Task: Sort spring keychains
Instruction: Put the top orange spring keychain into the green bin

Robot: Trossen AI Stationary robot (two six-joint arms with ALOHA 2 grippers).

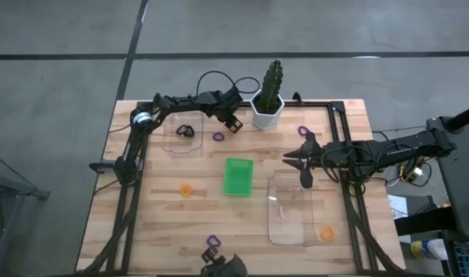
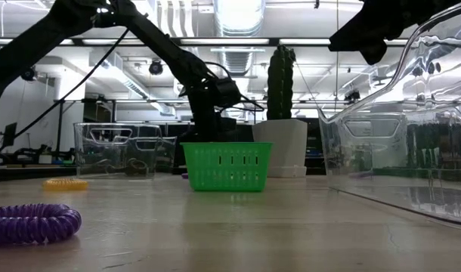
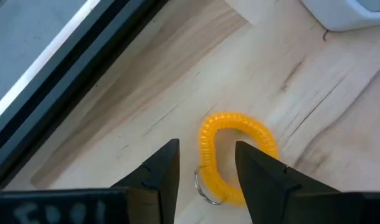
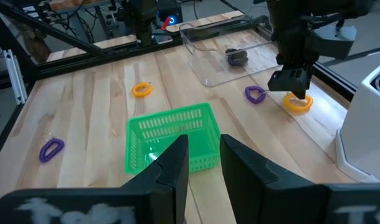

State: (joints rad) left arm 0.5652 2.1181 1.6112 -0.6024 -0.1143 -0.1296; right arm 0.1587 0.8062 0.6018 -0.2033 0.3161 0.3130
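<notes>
Evidently the left end effector point(image 1: 233, 123) hangs low over an orange spring keychain point(image 3: 237, 155) at the back of the surface point(image 1: 157, 223), near the white planter point(image 1: 267, 113) so that its spread fingers point(image 3: 162, 171) stand either side of the coil; nothing is pinched yet, and the metal ring at the coil's end lies between them. A purple keychain point(image 4: 255, 94) lies just beside it, next to the clear tray point(image 1: 181, 142) that already holds a black one point(image 1: 183, 131), which suggests that tray is a sorting bin. The right end effector point(image 1: 306, 161) waits above the middle of the surface, near the second clear tray point(image 1: 290, 211), its fingers point(image 4: 171, 171) parted only a little and carrying nothing, pointing toward the green basket point(image 4: 171, 134). Other keychains stay scattered: orange point(image 1: 187, 189) left of the basket, orange point(image 1: 327, 231) by the right tray, purple point(image 1: 212, 241) at the front, purple point(image 1: 303, 130) near the planter.
</notes>
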